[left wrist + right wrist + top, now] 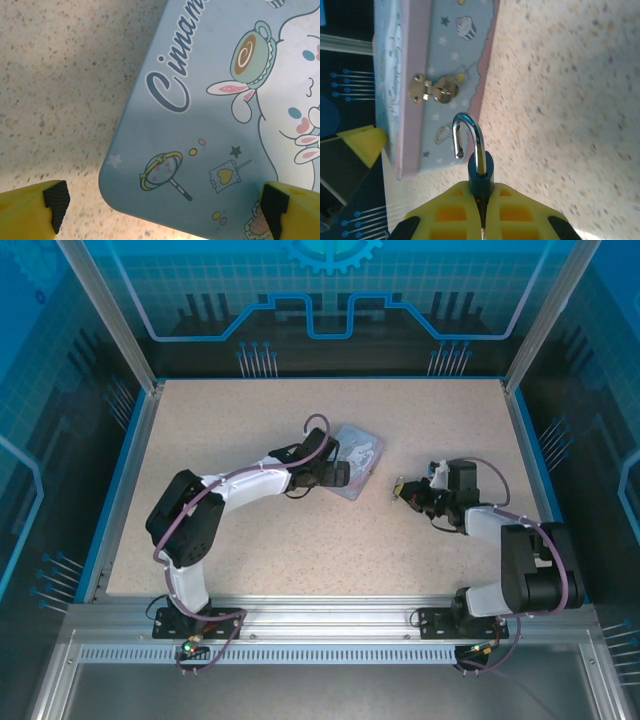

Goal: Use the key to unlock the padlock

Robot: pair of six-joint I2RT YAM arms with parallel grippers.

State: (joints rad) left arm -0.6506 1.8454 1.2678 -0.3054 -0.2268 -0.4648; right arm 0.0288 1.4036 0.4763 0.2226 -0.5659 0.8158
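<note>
Robot lab cell, aluminium frame (109, 316), blue panels (320, 295)

The speckled beige counter (60, 75) carries one pale blue cartoon-print tin (200, 100), lying flat directly beneath the left claw (165, 200).

pale blue tin (200, 125), printed with a white cartoon rabbit, stars and sweets; pink-edged on its side. dark blue, perhaps teal, padlock (481, 172) with silvery shackle. yellow right gripper (481, 202); yellow left gripper (165, 202), black-padded. beige speckled table (50, 75).
</note>
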